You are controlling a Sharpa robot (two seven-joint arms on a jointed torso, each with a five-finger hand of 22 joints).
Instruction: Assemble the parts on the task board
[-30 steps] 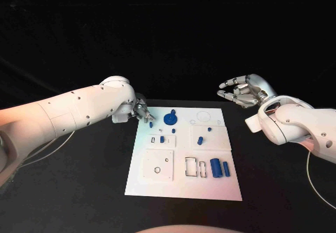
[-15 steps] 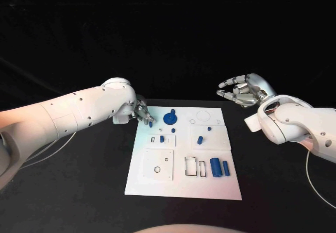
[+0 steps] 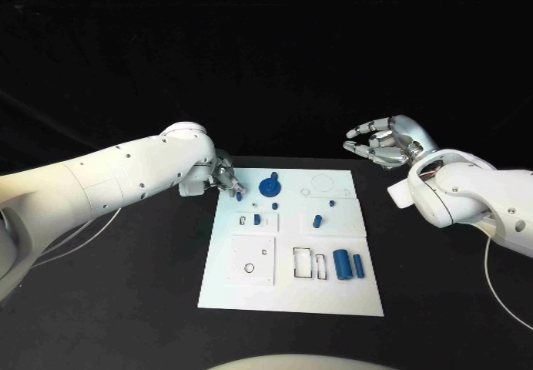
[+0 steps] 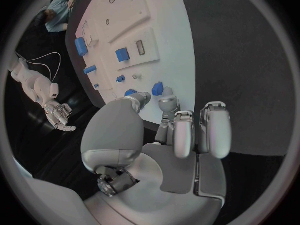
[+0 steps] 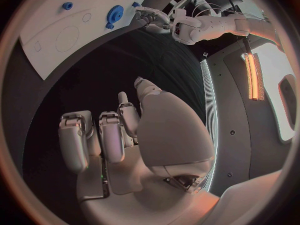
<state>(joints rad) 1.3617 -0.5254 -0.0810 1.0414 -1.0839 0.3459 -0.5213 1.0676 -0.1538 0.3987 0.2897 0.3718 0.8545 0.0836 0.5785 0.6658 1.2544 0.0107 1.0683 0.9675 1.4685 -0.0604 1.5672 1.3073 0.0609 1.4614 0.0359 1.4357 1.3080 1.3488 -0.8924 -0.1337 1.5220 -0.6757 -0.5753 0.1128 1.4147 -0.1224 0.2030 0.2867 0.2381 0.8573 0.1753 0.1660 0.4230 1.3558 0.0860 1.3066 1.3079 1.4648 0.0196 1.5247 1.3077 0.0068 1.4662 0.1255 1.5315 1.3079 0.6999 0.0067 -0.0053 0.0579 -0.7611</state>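
Barely shifted, the left hand [image 3: 226, 183] seemingly pinches a small blue part [image 3: 239, 196] at the task board's [image 3: 291, 301] upper-left corner; right hand [image 3: 381, 145] hangs empty, fingers apart.

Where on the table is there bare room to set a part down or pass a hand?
Bare black table lies left of the task board, under the left arm, and right of it, below the right hand. Crowded: the board's far-left corner, where the left hand meets a small blue part beside the blue gear.

I see the black table [image 3: 133, 308] spread wide on my screen. A thin pale cable [image 3: 89, 230] loops over the table's left part. I pick out another thin cable [image 3: 495, 287] trailing along the table's right side, toward its near corner.
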